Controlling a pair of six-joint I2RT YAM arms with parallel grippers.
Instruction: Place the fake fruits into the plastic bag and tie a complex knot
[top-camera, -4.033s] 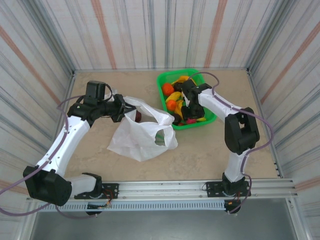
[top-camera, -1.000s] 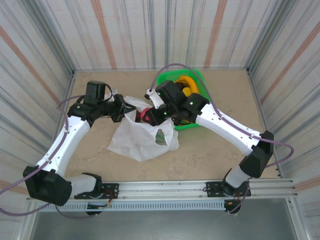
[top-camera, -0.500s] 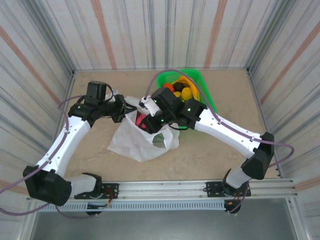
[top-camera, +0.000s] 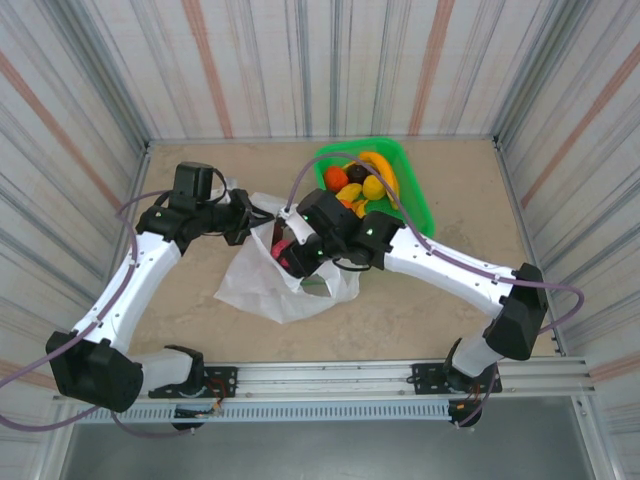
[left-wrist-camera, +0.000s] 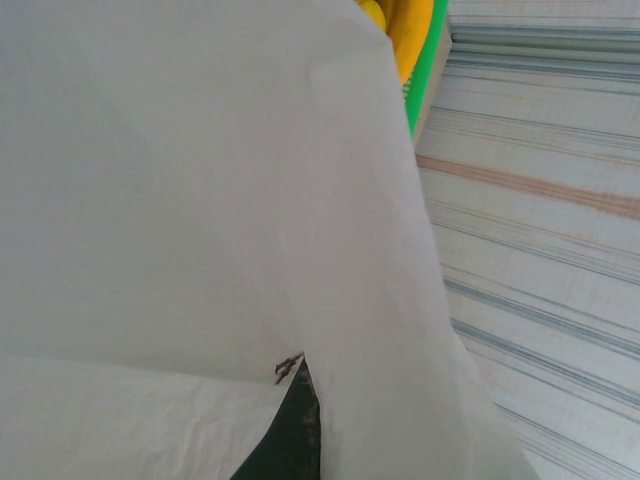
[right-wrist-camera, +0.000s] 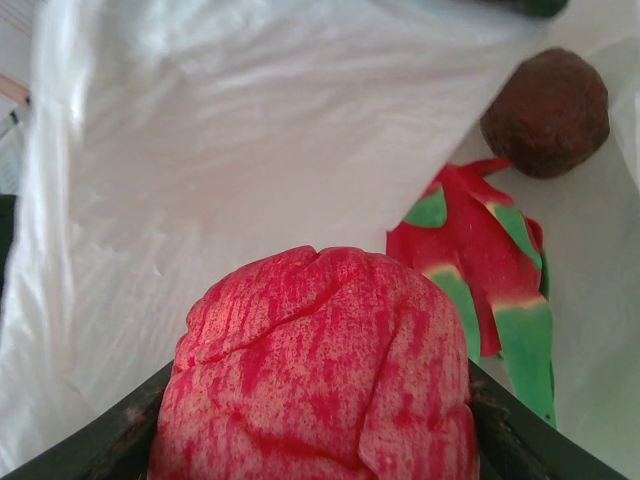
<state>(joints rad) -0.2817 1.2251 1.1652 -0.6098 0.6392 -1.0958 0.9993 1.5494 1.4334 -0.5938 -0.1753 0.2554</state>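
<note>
Grips pink-red fruit (right-wrist-camera: 320, 360) with right gripper (top-camera: 286, 252) inside plastic bag (top-camera: 262, 288) mouth, pinches bag rim with left gripper (top-camera: 250, 214).

One white plastic bag (top-camera: 262, 290). One green basket (top-camera: 410, 190). The right wrist view gives three fruits: one red streaked fruit (right-wrist-camera: 320, 370), one pink-red and green dragon fruit (right-wrist-camera: 470, 260) and one dark maroon round fruit (right-wrist-camera: 545, 112). Seen from above, the basket holds one orange fruit (top-camera: 335, 177), one dark fruit (top-camera: 356, 174), one banana (top-camera: 381, 163) and at least two more yellow fruits (top-camera: 372, 187). That pile is too small to count exactly.
</note>
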